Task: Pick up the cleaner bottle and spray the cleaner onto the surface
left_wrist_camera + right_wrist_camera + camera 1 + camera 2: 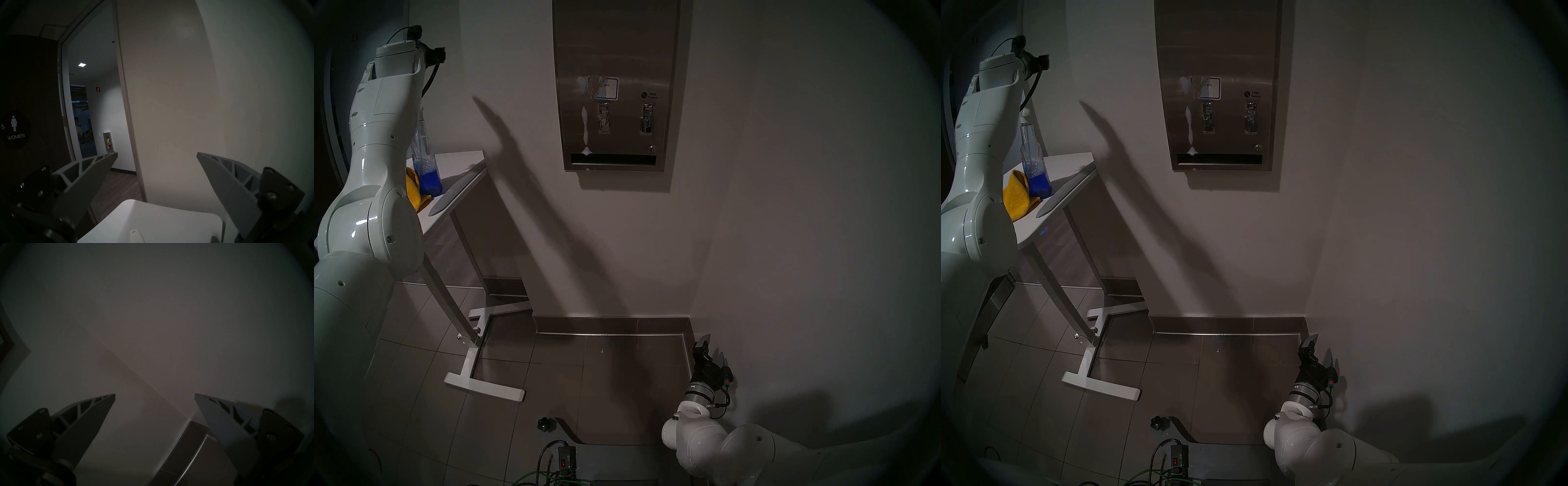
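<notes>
On the white side table sits the one cleaner bottle, touching a yellow cloth. Left gripper is spread wide above that table, holding nothing; right gripper is splayed and empty too, low by the wall. Foam streaks already run down the steel dispenser panel. My worry: drips reaching its one dark slot, beneath the two knobs.

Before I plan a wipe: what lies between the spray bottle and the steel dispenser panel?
In both head views, a flat grey object on the table's edge, then bare wall with the arm's shadow, separate the spray bottle from the steel dispenser panel.
</notes>
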### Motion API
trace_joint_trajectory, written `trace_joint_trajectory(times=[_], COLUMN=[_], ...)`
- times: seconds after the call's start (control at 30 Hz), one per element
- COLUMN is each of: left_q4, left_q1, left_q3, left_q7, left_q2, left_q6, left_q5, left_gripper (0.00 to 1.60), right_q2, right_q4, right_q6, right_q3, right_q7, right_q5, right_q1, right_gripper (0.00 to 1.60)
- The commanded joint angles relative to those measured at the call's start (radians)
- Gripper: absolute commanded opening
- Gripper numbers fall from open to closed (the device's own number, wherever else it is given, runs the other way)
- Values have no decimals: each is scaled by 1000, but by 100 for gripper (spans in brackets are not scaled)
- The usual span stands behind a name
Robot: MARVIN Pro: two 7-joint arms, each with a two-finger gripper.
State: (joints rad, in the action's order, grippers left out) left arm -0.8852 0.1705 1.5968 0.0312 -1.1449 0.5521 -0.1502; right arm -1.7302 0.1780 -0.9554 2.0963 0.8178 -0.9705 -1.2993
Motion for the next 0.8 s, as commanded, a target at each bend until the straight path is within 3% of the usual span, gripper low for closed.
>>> trace_joint_trajectory(times=[0.0,0.2,0.23,0.27,0.77], left_q4=[-28,-24,-23,-23,-20], left_q1=[-82,-88,-89,-90,-87], left_q3=[-10,-22,-23,-25,-41], left_q7=[8,21,23,25,53], left_q2=[-30,-50,-53,-55,-88], left_q6=[-32,-41,-43,-44,-59], left_q5=[11,23,26,28,58], left_gripper=[160,160,67,0,0], right_q2=[-1,-2,-2,-2,-2], right_q4=[22,29,31,32,59], right_q6=[-5,-5,-5,-5,-5], right_q3=[-4,-5,-5,-5,-7], right_q7=[22,34,37,39,76], right_q5=[3,4,4,4,5], right_q1=[14,16,16,16,16], right_gripper=[160,160,160,160,160])
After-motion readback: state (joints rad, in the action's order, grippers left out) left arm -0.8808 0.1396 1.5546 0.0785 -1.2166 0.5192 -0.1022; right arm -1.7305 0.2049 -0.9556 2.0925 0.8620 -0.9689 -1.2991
